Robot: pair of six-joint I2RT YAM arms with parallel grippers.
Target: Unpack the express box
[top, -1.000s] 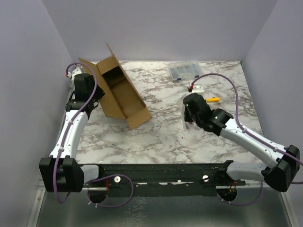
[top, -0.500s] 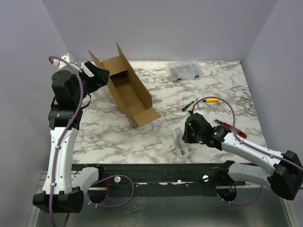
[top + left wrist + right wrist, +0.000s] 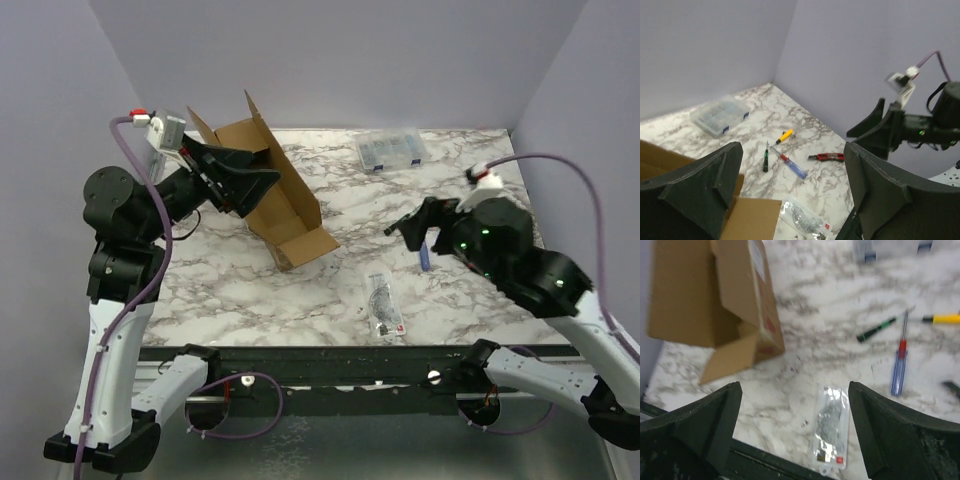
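Far left of the marble table (image 3: 250, 290), the express box (image 3: 285, 205) lies on its side with its top open. Its long axis runs on a diagonal from far left to near right. The end with the spread flaps points near and right, toward the middle of the table.

From my remote seat, the left gripper (image 3: 250, 185) hangs over the box's left wall. Its jaws are spread wide with nothing between them, and I cannot tell whether it touches the cardboard. The right gripper (image 3: 412, 226) is raised on the right side, well apart from the box, also gaping and empty. Its wrist view looks across at the box's flapped end.

Of the 2 arms, the left is plainly nearer. Any reach into the box would, in my judgement, go along that diagonal from the flapped end or straight down through the open top.

1 clear packet (image 3: 380, 306) lies flat at the near edge between the arms, apart from the box. The screwdrivers (image 3: 900, 362) sit to its right, and a clear organiser case (image 3: 392, 150) rests at the far edge. What I can see of the box's inside shows only bare cardboard, so I judge the unpacking close to done.
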